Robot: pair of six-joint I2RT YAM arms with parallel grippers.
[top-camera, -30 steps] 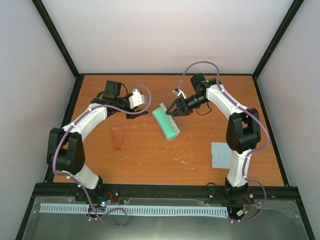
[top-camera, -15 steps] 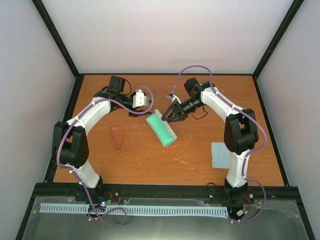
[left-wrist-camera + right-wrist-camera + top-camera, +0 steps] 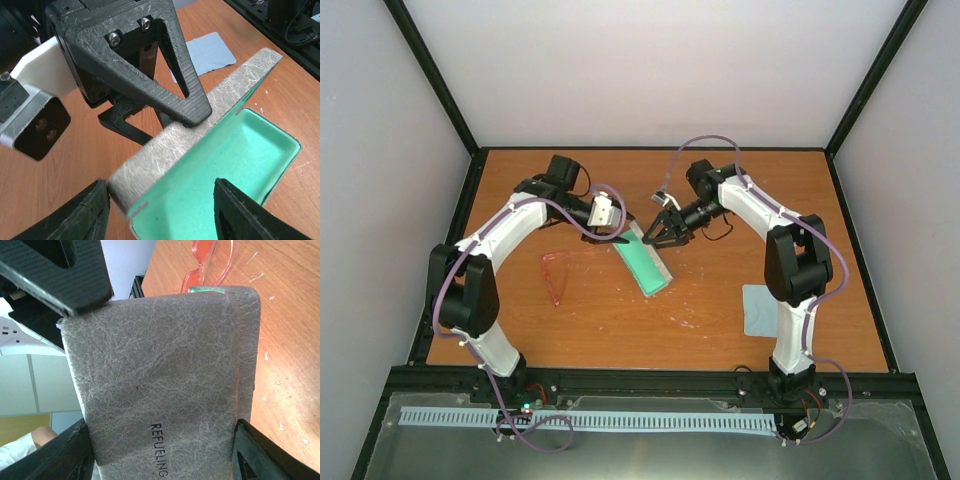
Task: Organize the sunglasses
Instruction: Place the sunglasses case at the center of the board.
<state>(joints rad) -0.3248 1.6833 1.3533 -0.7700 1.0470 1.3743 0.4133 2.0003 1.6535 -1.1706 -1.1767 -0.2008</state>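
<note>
Item, centre of the wooden table: grey spectacle case, open, green lining upward, lying slantwise between the two arms. Right gripper: clamped across the raised lid, one finger on its free long edge and one at the hinge side. In the right wrist view the grey lid fills the frame and hides the lining. Left gripper: jaws apart, straddling the upper-left end of the case, with no clamp visible. In the left wrist view the right gripper's black body blocks the upper left of the frame. Sunglasses: red-pink translucent frame, lying on bare wood left of the case, apart from it and untouched by either gripper. Only a corner of them shows past the lid in the right wrist view. Light blue cloth: flat, lower right, beside the right arm. Against the frame a second ago, the case has shifted left and down with the right gripper. The left gripper has come down from upper centre to the case's end. Sunglasses and cloth are unchanged.
</note>
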